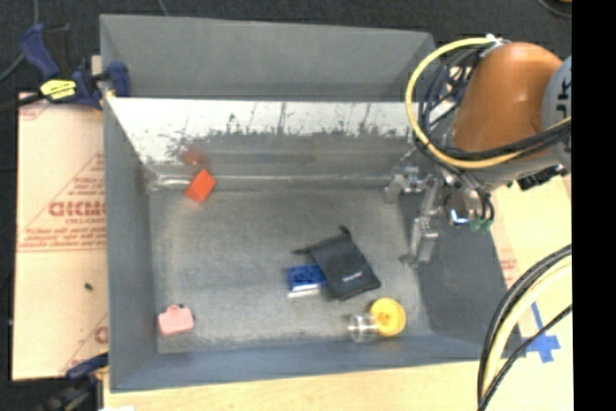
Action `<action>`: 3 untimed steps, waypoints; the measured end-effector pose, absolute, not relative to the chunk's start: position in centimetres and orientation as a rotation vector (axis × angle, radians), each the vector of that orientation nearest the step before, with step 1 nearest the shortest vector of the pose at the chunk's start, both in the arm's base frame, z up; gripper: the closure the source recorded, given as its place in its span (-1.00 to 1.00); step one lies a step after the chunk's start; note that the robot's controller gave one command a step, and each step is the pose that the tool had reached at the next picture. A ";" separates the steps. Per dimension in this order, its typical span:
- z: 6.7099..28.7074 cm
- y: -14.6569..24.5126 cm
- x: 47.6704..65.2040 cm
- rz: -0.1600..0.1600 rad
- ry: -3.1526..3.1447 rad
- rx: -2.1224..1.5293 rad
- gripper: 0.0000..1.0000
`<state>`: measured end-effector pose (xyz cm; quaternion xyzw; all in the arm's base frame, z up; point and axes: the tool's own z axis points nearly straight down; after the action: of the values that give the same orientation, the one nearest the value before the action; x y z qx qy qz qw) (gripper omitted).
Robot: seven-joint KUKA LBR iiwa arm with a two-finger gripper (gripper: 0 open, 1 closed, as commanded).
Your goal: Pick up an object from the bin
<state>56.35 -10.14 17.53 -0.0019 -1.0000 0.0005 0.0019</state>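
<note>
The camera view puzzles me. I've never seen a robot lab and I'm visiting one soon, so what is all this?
One camera looks down, slightly from the side, into a grey metal bin. The orange-covered shape with cables on the right is a robot arm. Its grasping end, the pincer, hangs low near the bin's right wall. It appears to carry nothing.

Loose things lie on the bin floor:
- an orange block by the back wall on the left
- a pink piece in the front left corner
- a blue brick against a flat black pouch near the middle
- a yellow-capped clear piece at the front, closest to the pincer

The robot's job is to pick one up.
</note>
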 end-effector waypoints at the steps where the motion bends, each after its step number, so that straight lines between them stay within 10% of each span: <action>1: 18.0 -10.1 56.5 0.004 -3.146 -0.001 -1.00; 2: 8.3 -5.3 53.9 -0.002 -3.131 -0.084 -1.00; 3: 8.4 -5.2 54.2 -0.001 -3.132 -0.080 -1.00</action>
<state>54.17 -5.22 8.40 -0.0257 -0.9997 -0.0004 0.0045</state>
